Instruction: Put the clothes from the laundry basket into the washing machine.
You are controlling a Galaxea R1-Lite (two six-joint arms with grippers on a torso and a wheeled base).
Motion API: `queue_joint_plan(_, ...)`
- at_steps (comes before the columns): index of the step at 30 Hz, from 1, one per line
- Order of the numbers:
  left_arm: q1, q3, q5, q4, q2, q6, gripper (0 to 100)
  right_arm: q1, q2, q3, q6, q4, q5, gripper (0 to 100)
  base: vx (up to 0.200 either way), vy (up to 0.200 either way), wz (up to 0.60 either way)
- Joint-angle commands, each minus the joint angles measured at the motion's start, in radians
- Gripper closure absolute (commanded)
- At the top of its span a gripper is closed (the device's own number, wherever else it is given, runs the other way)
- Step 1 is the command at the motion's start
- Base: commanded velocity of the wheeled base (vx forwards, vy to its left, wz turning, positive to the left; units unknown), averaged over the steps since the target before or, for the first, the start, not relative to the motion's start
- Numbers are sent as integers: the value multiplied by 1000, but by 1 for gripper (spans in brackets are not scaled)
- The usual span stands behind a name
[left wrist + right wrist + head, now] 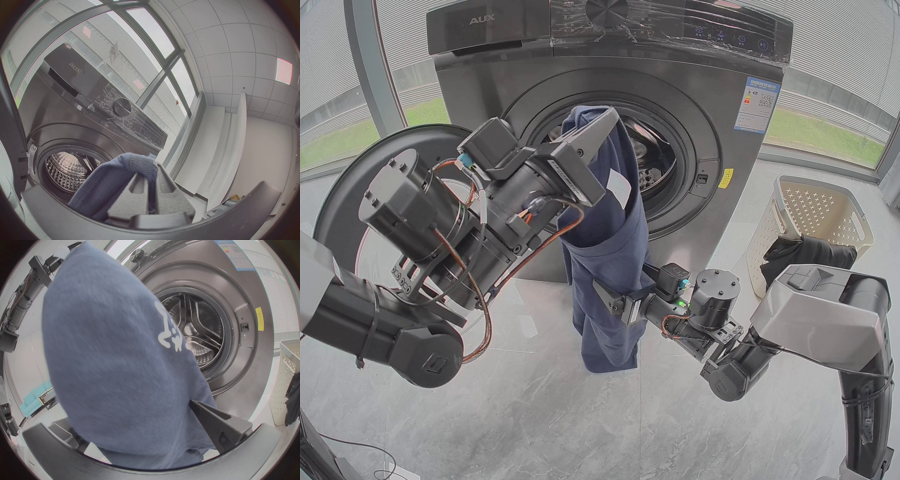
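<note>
A navy blue garment (612, 250) hangs in front of the washing machine's (700, 125) open drum (656, 162). My left gripper (600, 128) is shut on its top edge, level with the upper part of the opening; the left wrist view has the cloth (109, 184) bunched over the closed fingertips (151, 178). My right gripper (609, 300) is low at the garment's right side, fingers spread. One finger (218, 424) shows beside the cloth (118, 365); the other is hidden behind it. The white laundry basket (819, 212) stands on the floor at the right, with a dark garment (806, 253) over its rim.
The machine's round door (356, 187) is swung open to the left, behind my left arm. Grey tiled floor (550, 412) lies open in front of the machine. Windows run behind the machine. The basket (289, 365) is close to the machine's right side.
</note>
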Motion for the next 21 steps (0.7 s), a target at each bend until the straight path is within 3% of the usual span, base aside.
queue_joint_plan(1, -3, 5, 2, 0, -14, 1, 100, -7, 86, -73, -1, 1, 1, 0, 0, 0, 0)
queue_joint_plan(7, -1, 8, 2, -9, -15, -1, 100, -36, 144, -182, -1, 8, -8, 0, 0, 0, 0)
queue_joint_plan(13, 0, 8, 2, -11, -17, -1, 100, -35, 163, -199, -1, 1, -10, 0, 0, 0, 0)
queue_joint_plan(14, 2, 10, 0, -14, -15, -1, 100, -33, 164, -199, -1, 1, -10, 100, 0, 0, 0)
queue_joint_plan(20, 19, 60, 5, -38, -14, -3, 100, -45, 149, -196, -1, -2, -10, 100, 0, 0, 0)
queue_joint_plan(21, 59, 111, 12, -43, -12, 2, 100, -73, 118, -185, -1, -8, -10, 100, 0, 0, 0)
